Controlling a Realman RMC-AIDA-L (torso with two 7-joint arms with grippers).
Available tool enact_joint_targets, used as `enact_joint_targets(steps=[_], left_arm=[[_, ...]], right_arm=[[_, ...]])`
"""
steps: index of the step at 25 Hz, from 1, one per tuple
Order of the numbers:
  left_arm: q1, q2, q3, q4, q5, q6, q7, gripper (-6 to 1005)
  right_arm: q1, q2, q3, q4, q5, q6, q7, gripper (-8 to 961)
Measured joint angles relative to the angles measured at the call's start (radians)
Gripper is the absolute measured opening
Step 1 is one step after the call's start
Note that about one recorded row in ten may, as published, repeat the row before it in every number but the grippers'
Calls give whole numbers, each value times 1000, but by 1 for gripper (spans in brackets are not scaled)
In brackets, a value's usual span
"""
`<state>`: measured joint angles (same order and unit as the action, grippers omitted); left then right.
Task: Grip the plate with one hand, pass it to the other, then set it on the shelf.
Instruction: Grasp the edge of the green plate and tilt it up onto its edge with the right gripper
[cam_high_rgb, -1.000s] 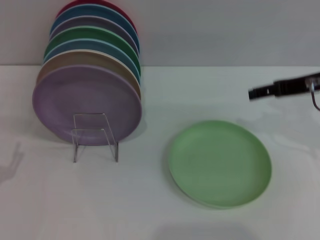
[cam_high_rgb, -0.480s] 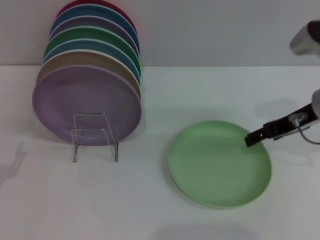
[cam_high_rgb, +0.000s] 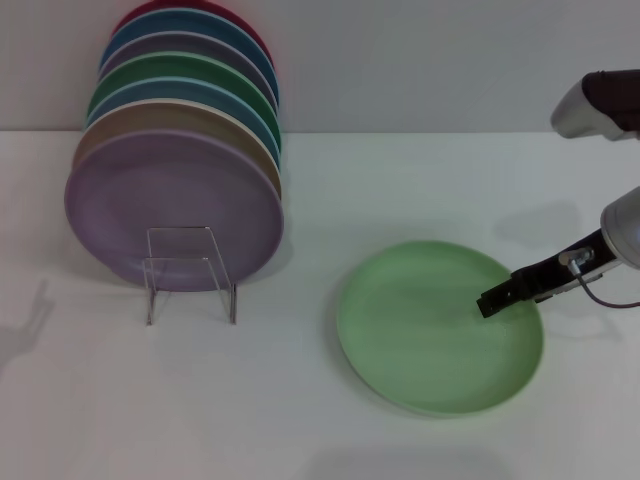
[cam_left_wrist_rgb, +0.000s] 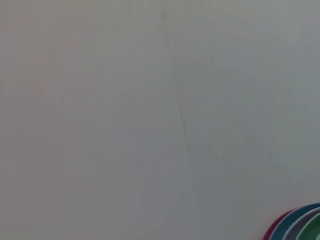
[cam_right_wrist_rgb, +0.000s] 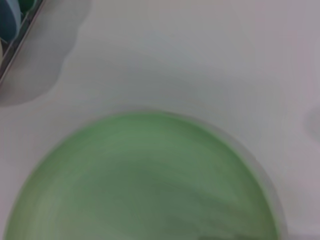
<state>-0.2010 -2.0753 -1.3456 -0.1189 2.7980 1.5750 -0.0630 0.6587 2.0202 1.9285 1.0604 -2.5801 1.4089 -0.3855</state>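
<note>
The round pale mint-green plate (cam_high_rgb: 439, 326) lies flat on the white table (cam_high_rgb: 300, 400), to the right of the metal wire plate stand (cam_high_rgb: 190, 272). The right gripper (cam_high_rgb: 492, 303) is over the plate's right rim; how far it is open I cannot tell.
</note>
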Motion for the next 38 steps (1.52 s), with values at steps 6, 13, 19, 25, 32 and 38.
enact_joint_targets(steps=[6,13,19,25,32,38], left_arm=[[-1,0,0,-1,0,-10,0,848],[-2,1,-5,-1,0,-15,0,847],[-2,2,-4,-1,0,-15,0,846],[-2,2,-3,-1,0,-15,0,845],[-2,2,-2,-1,0,-15,0,844],[-4,2,-1,-1,0,-15,0,843]], right_arm=[[6,1,-22,-20,-9,-10,0,770],[15,2,-35,-55,-9,-26,-2,753],[17,2,-47,-57,-8,-28,2,740],[19,2,-47,-57,-9,-24,3,726],[23,6,-49,-58,-58,-26,14,709],[30,7,-85,-63,-59,-34,20,696]])
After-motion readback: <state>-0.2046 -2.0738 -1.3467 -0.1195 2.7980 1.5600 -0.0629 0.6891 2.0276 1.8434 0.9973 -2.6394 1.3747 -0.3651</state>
